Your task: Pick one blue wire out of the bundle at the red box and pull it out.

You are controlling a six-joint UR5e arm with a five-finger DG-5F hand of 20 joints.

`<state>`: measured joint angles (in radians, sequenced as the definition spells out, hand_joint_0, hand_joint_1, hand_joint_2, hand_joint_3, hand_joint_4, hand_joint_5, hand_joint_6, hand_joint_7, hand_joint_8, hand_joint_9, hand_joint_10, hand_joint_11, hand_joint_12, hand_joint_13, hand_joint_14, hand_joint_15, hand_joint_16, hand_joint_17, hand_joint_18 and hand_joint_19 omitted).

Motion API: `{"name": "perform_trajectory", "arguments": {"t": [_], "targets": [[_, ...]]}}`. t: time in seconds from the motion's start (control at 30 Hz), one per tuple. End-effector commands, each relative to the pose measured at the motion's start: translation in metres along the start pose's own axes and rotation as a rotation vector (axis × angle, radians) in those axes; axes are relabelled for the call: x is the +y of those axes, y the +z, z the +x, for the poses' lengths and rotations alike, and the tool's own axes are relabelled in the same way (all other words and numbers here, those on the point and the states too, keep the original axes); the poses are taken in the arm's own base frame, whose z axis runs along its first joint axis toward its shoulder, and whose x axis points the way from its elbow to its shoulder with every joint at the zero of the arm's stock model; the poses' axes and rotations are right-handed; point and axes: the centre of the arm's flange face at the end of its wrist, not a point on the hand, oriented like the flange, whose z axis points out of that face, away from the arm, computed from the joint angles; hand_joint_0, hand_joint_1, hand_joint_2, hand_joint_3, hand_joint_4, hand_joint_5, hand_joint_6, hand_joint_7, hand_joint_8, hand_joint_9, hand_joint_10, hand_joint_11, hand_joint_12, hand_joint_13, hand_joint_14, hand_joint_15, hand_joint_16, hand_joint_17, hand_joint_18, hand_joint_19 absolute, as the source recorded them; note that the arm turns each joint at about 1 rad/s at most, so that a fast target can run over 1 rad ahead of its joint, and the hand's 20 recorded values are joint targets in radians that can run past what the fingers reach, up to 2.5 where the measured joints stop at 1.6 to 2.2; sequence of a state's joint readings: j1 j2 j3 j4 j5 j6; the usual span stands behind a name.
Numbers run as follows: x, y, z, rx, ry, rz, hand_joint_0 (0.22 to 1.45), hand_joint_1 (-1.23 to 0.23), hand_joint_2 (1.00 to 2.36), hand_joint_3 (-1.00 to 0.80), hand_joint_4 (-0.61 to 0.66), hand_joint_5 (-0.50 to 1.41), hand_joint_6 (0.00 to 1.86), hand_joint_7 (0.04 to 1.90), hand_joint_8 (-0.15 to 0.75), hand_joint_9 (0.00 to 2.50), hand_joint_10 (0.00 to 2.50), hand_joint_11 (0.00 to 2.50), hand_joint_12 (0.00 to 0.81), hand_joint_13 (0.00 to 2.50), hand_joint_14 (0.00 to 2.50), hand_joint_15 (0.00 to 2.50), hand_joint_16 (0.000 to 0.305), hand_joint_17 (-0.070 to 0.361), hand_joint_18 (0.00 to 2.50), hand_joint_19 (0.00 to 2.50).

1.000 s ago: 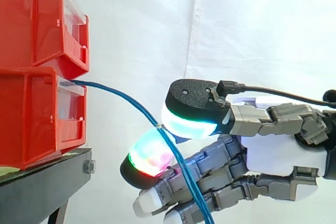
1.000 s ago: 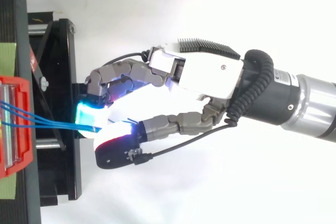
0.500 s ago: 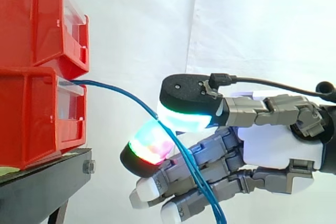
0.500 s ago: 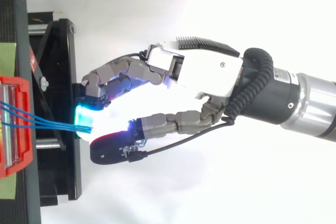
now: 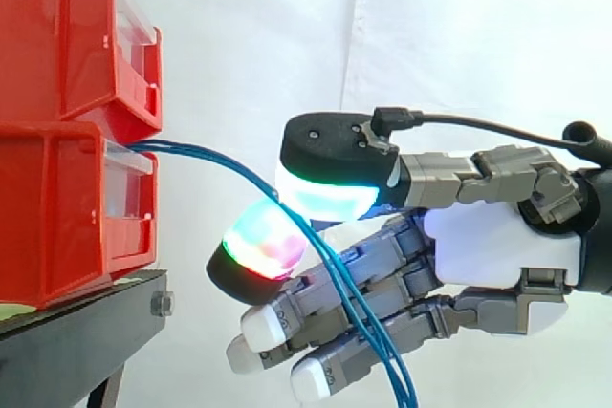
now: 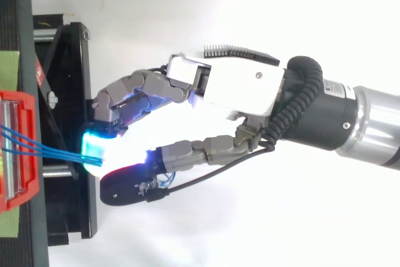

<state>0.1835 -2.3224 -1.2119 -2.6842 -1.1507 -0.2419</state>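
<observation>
A bundle of thin blue wires [image 5: 212, 156] comes out of the lower red box [image 5: 57, 217] and arcs right and downward. My hand [image 5: 497, 246] comes in from the right, just off the box front. The wires run between the thumb's green-cyan pad [image 5: 325, 200] and a finger's magenta-green pad [image 5: 263, 246], which close on them, then drop past the lower fingers. From above, the wires [image 6: 44, 149] fan out of the red box [image 6: 17, 104] and meet at the cyan-glowing fingertip [image 6: 92, 149] of the hand [image 6: 244, 85].
A second red bin [image 5: 67, 35] is stacked on the lower one. Both stand on a black stand [image 5: 86, 332] whose frame [image 6: 70, 73] lies under the fingertips. A white curtain hangs behind.
The hand has moved left toward the box and a little up. The thumb and finger pads have drawn closer round the wires, and the strands behind the hand have spread apart.
</observation>
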Motion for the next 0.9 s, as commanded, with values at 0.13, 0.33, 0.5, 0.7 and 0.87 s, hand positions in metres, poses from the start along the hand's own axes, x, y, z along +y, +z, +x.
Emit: {"name": "perform_trajectory", "arguments": {"t": [0.13,0.33,0.5,0.7,0.87], "targets": [[0.006,0.001,0.004,0.008,0.045,-0.007,0.64,-0.71,1.02,-0.15,0.21,-0.22,0.89,0.92,0.386,0.73,0.01,0.46,0.473,0.55,0.01,0.19,0.062,0.139,0.69,0.38],[0.014,-0.001,0.003,0.015,0.061,0.007,0.61,-0.67,1.02,-0.08,0.19,-0.21,0.89,0.97,0.386,0.75,0.01,0.47,0.476,0.55,0.01,0.19,0.062,0.140,0.68,0.40],[0.028,-0.008,-0.001,0.023,0.056,0.033,0.65,-0.70,1.02,-0.12,0.15,-0.22,0.90,0.92,0.385,0.74,0.01,0.47,0.473,0.55,0.01,0.19,0.062,0.139,0.69,0.38],[0.028,-0.015,-0.002,0.039,0.042,0.090,0.65,-0.74,1.02,-0.17,0.24,-0.22,0.89,0.89,0.380,0.73,0.01,0.49,0.473,0.57,0.01,0.20,0.061,0.137,0.70,0.38],[0.027,-0.016,-0.003,0.036,0.092,0.095,0.60,-0.69,1.02,-0.23,0.25,-0.22,0.89,0.94,0.388,0.75,0.01,0.50,0.480,0.57,0.01,0.21,0.062,0.139,0.70,0.40]]}}
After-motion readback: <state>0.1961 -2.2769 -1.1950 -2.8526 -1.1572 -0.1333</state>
